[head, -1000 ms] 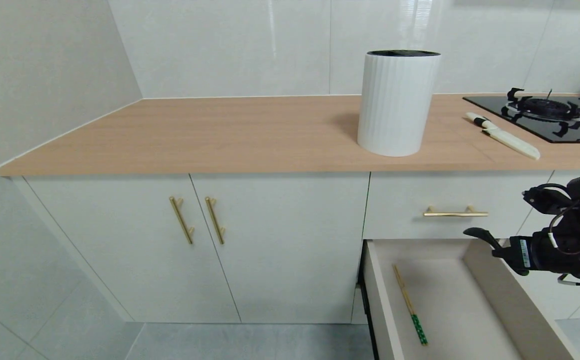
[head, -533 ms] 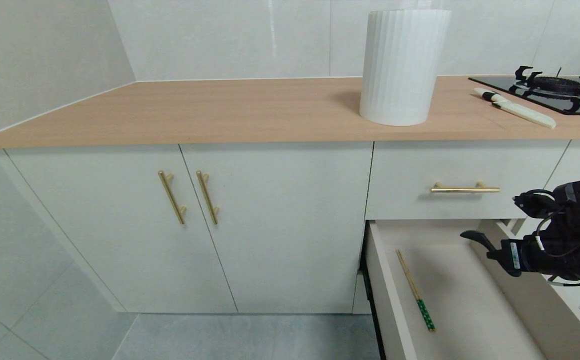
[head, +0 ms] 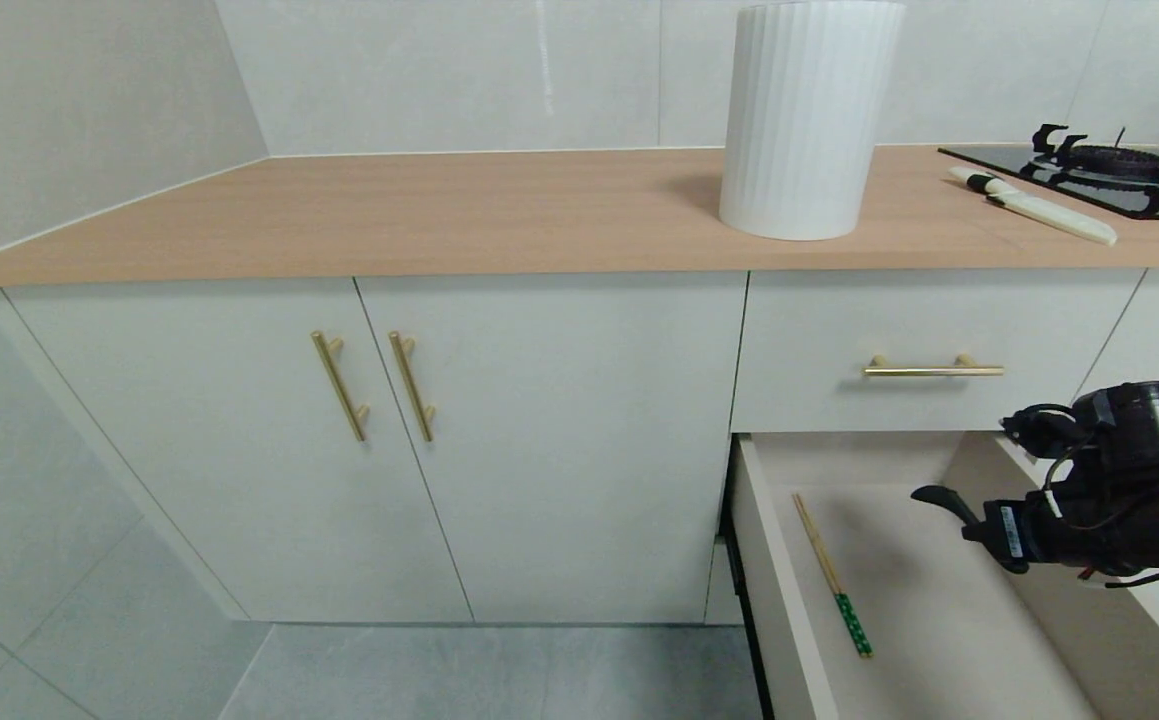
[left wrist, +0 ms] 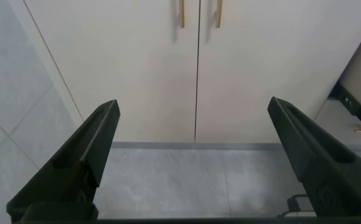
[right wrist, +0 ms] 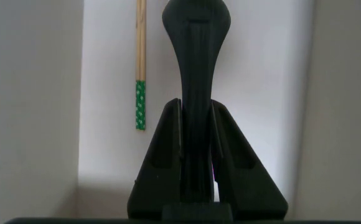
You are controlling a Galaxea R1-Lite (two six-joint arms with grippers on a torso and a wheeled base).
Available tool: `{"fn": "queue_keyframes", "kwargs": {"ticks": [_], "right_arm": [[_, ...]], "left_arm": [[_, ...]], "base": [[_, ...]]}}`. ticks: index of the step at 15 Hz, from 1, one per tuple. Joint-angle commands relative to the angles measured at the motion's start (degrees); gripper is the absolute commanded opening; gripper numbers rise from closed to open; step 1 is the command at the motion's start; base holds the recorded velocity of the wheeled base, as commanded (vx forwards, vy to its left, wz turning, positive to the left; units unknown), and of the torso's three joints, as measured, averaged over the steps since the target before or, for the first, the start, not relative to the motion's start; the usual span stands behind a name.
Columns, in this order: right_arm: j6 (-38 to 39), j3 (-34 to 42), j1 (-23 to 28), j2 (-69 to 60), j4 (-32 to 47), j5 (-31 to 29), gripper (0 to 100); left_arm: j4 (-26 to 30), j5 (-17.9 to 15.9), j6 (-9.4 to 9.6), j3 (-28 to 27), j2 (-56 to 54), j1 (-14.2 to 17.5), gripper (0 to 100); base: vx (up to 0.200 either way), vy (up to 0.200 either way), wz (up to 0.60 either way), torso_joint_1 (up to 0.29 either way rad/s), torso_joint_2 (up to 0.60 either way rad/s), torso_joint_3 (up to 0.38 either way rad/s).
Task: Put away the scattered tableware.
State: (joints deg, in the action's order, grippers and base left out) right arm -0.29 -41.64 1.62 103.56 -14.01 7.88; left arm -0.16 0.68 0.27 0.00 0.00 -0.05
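My right gripper [head: 936,494] hovers over the open drawer [head: 849,458], fingers closed on a black spoon. Chopsticks [head: 829,585] lie on the drawer floor below it, to its left, not touching. Knife [head: 1034,205] rests on the worktop [head: 439,215], well above it. My left gripper [left wrist: 193,118] is spread wide, empty, facing cabinet doors [left wrist: 261,62].

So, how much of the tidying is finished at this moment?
Done: the chopsticks lie inside the open drawer. In hand: a black spoon, held in the right claw above the drawer, the left claw is open, facing the cabinet doors. Left: the knife lies on the counter near the stove, and the drawer needs closing.
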Motion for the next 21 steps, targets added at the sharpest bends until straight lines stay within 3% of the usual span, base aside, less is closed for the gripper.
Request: {"fn": "queue_keyframes", "kwargs": {"ticks": [1,5,7,14,21], "right_arm": [[-1.03,0.07,-1.36,3.58,0.12,-0.14,0],[-0.59,-1.42,-4.35,12.72,-1.90,-2.51,0],[0.47,-1.16,-4.26,18.61,-8.76,-4.18,0],[0.82,-1.07,-3.55,28.89,-20.18,-8.84,0],[0.82,-1.16,-3.38,29.60,-21.94,-9.19,0]], "left_arm": [[-0.02,0.02,0.00,0.00,0.09,0.05,100],[-0.02,0.02,0.00,0.00,0.09,-0.04,100],[-0.02,0.02,0.00,0.00,0.09,0.05,100],[-0.02,0.02,0.00,0.00,0.09,-0.04,100],[-0.02,0.02,0.00,0.00,0.09,-0.04,100]], "base": [[0.000,0.000,0.00,0.000,0.00,0.000],[0.000,0.000,0.00,0.000,0.00,0.000],[0.000,0.000,0.00,0.000,0.00,0.000],[0.000,0.000,0.00,0.000,0.00,0.000],[0.000,0.000,0.00,0.000,0.00,0.000]]}}
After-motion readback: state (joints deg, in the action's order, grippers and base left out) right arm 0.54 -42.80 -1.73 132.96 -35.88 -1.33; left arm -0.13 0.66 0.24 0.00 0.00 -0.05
